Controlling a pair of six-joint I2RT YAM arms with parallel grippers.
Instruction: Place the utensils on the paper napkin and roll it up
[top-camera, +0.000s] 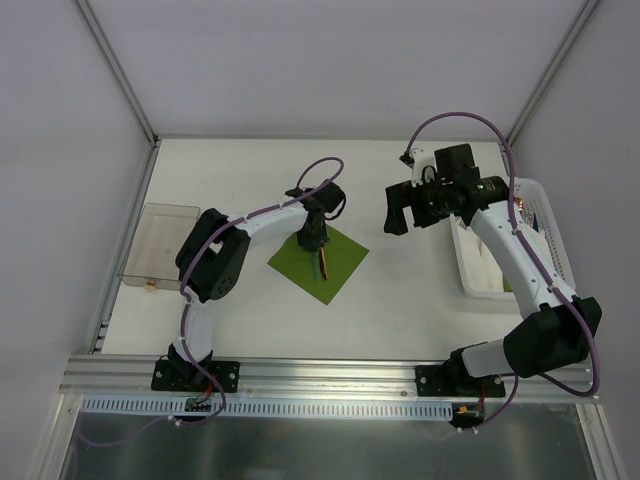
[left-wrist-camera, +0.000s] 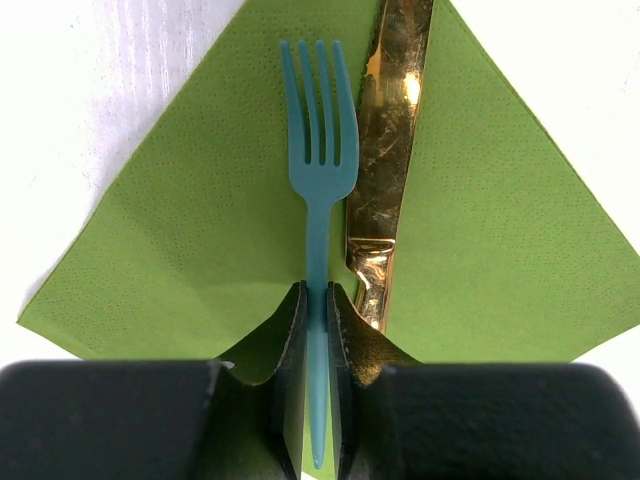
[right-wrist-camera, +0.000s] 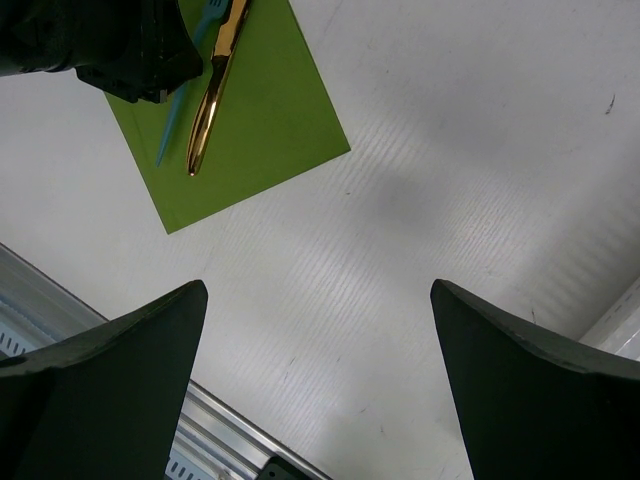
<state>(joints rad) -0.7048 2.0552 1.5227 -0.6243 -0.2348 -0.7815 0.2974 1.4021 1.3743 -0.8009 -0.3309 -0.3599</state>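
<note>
The olive-green paper napkin (top-camera: 342, 258) (left-wrist-camera: 180, 250) (right-wrist-camera: 270, 120) lies flat as a diamond at mid-table. Two utensils rest on it side by side: a teal fork (left-wrist-camera: 318, 170) (right-wrist-camera: 170, 128) and a shiny gold knife (left-wrist-camera: 385, 150) (right-wrist-camera: 215, 90). My left gripper (top-camera: 313, 238) (left-wrist-camera: 316, 290) sits low over the napkin, jaws shut on the teal fork's handle; the handle's tip pokes back between the fingers. The knife lies just right of them, untouched. My right gripper (top-camera: 400, 212) (right-wrist-camera: 318, 290) hovers wide open above bare table to the napkin's right, holding nothing.
A clear plastic box (top-camera: 160, 245) stands at the table's left edge. A white basket (top-camera: 552, 225) sits at the right edge under the right arm. An aluminium rail (top-camera: 330, 375) runs along the near edge.
</note>
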